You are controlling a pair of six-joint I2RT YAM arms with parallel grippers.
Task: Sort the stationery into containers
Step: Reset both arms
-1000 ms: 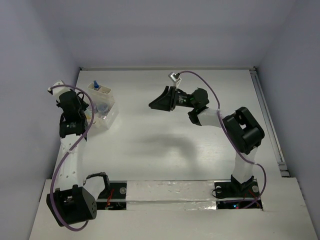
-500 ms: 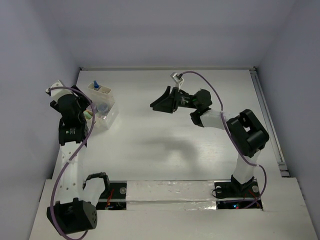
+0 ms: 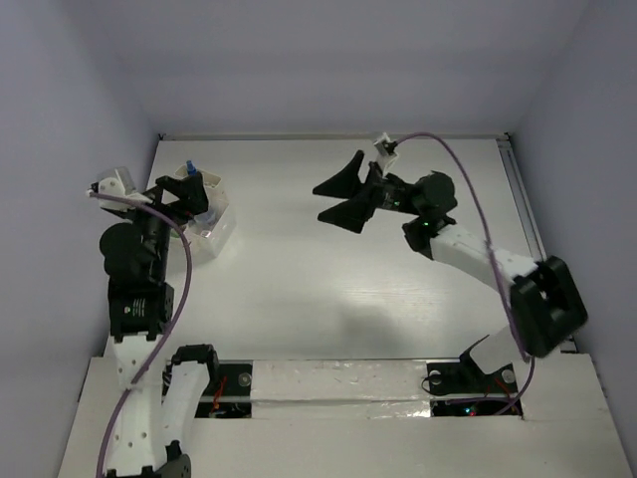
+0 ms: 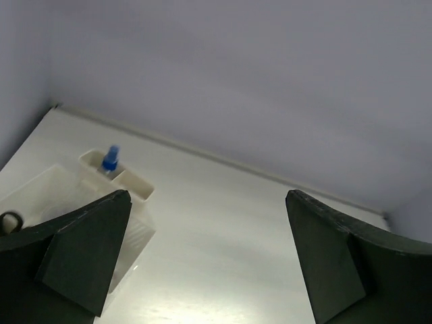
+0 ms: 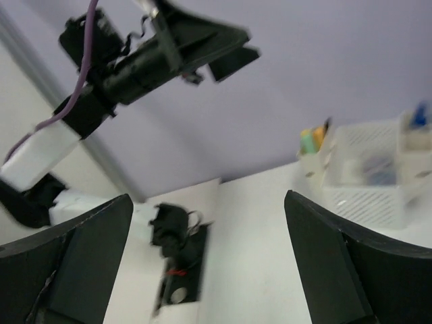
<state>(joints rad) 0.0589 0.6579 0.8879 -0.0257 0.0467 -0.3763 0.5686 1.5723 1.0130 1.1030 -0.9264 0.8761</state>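
Bin (image 3: pixel 223 235) count: one in view, off-white and translucent, at the far left of the bench (image 3: pixel 328 299)
Bin layout: large main compartment, plus a narrow section at the far end
Blue-capped pen (image 4: pixel 110 159) count: one, upright in the narrow far section
Markers (image 5: pixel 312 140) count: two tips seen from the right wrist, one yellow-green and one orange, upright side by side at the end of the bin opposite the pen
Main compartment contents: bluish shape (image 3: pixel 202 214) inside, too blurred to name; dark ring (image 4: pixel 8 221) at the edge of the left wrist view, mostly cut off
Writing: cannot tell, bin walls and pen too blurred and small to read
Left gripper (image 4: pixel 208 202): jaws spread wide with nothing between them; partly over the near left side of the bin in the overhead view, the bin under its left finger in the wrist view
Right gripper (image 3: pixel 319 200): jaws spread wide with nothing between them; above the middle of the bench's far half, well apart from the bin, pointed toward it
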